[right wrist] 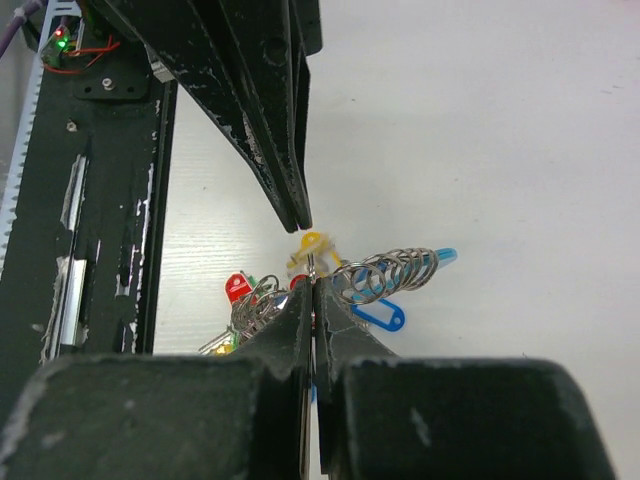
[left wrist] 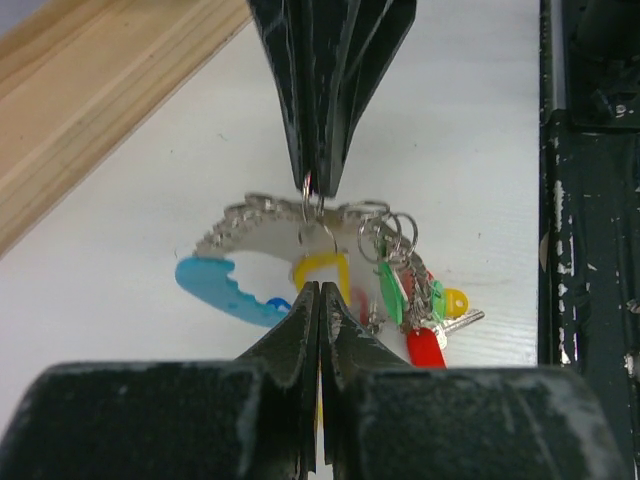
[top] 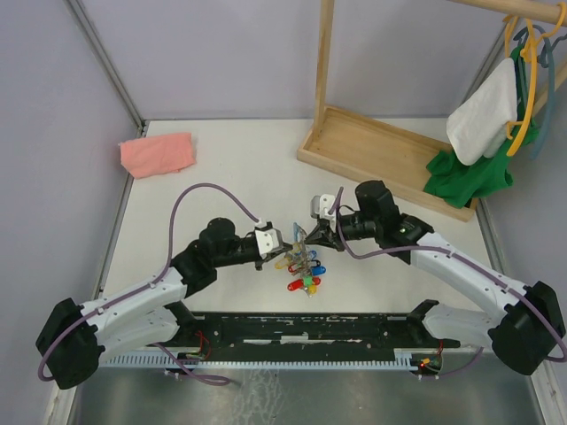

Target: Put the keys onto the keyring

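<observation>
The keyring (left wrist: 308, 186) is a thin metal ring, and my right gripper (left wrist: 315, 190) is shut on it from the right side. Below it hang a grey curved piece (left wrist: 250, 225), a light-blue tag (left wrist: 215, 285) and coloured keys (left wrist: 425, 345), green heads (left wrist: 390, 290) among them. My left gripper (left wrist: 320, 286) is shut, with a sliver of yellow between its fingers, on a yellow-headed key (right wrist: 312, 245). In the top view the left gripper (top: 288, 248) and right gripper (top: 307, 235) meet tip to tip over the bunch (top: 306, 270). The right wrist view has the right gripper (right wrist: 312, 285) beside a coil of rings (right wrist: 390, 272).
A pink cloth (top: 158, 153) lies at the back left. A wooden rack base (top: 381, 155) stands at the back right, with white and green clothes on hangers (top: 483, 115) above it. A black rail (top: 301, 328) runs along the near edge.
</observation>
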Controlling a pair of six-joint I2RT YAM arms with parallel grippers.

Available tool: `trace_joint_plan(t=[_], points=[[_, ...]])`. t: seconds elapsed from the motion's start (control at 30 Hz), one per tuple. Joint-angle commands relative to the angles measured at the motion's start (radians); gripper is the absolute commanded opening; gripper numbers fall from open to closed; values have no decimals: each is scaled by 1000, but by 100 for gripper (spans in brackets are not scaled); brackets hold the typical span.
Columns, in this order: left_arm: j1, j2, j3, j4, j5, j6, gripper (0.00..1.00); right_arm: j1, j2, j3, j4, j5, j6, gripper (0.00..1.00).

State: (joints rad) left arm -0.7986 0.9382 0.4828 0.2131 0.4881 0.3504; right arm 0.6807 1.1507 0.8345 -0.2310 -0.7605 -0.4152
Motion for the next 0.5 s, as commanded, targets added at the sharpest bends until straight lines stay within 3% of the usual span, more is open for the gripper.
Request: trace_joint_plan(t=[0.0, 0.17, 0.33, 0.47], points=[[3, -21, -46, 57, -48, -77, 3, -26, -76, -35, 224, -22, 124, 1], [3, 7, -75, 186, 10, -136, 3, -28, -101, -108, 430, -11, 242, 1], [-10, 69, -83, 316, 15, -197, 3, -28, -96, -129, 475, 42, 278, 1], [-11, 33, -124, 365, -135, -257, 19, -29, -88, -125, 479, 197, 305, 1]])
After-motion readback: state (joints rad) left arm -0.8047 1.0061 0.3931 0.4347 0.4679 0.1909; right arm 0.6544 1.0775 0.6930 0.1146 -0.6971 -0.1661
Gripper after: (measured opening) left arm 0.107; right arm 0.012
